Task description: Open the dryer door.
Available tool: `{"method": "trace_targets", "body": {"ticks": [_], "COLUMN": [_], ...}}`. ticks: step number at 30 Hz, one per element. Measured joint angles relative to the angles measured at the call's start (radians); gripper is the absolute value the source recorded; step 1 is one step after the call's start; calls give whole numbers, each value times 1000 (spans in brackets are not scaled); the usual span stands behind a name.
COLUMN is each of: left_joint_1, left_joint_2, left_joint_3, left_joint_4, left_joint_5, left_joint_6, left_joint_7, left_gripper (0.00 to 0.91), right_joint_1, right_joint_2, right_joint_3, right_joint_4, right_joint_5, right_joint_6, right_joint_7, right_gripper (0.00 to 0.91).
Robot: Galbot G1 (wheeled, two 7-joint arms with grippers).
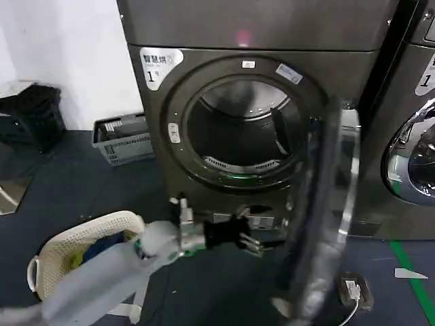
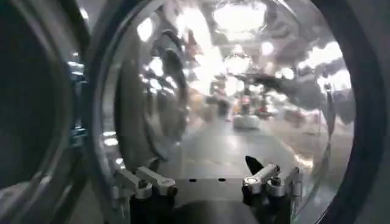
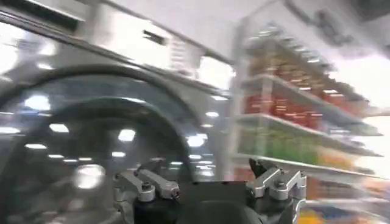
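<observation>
Dryer door (image 1: 333,204) already swung out to the right of the drum opening (image 1: 245,129), seen nearly edge-on, so the task looks about done. Left gripper (image 1: 253,243) sits low in front of the machine, just beside the door's inner side, fingers spread, holding nothing. The left wrist view adds the door's glass (image 2: 231,109) close up. Right gripper (image 3: 210,185) released too, facing a machine front with shelves (image 3: 292,122) beside it.
</observation>
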Motion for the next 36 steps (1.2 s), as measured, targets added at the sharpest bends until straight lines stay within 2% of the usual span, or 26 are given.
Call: {"method": "trace_targets", "body": {"ticks": [6, 9, 11, 14, 16, 24, 36], "left_joint_1": [-95, -131, -153, -175, -193, -250, -279], "left_joint_2": [-104, -151, -186, -240, -279, -423, -645], "left_joint_3": [80, 112, 128, 144, 156, 195, 188], "left_joint_4": [66, 104, 133, 169, 199, 327, 527], "left_joint_5": [12, 25, 33, 38, 41, 60, 122], "left_joint_6": [4, -1, -3, -4, -6, -18, -35], "left_joint_7": [-30, -42, -53, -64, -68, -76, -104], "left_gripper": [907, 907, 907, 907, 907, 907, 907], "right_joint_1": [-39, -62, -73, -92, -99, -133, -185], "right_joint_2": [8, 14, 14, 19, 23, 27, 39], "right_joint_3": [102, 148, 172, 208, 227, 305, 366], "right_joint_4": [0, -1, -8, -23, -27, -22, -22], "right_joint_5": [-47, -94, -119, -152, -163, -197, -190], "right_joint_6": [-51, -65, -51, 2, 10, 2, 10], "right_joint_7": [119, 151, 166, 190, 204, 224, 185], "right_gripper": [907, 907, 907, 907, 907, 907, 907]}}
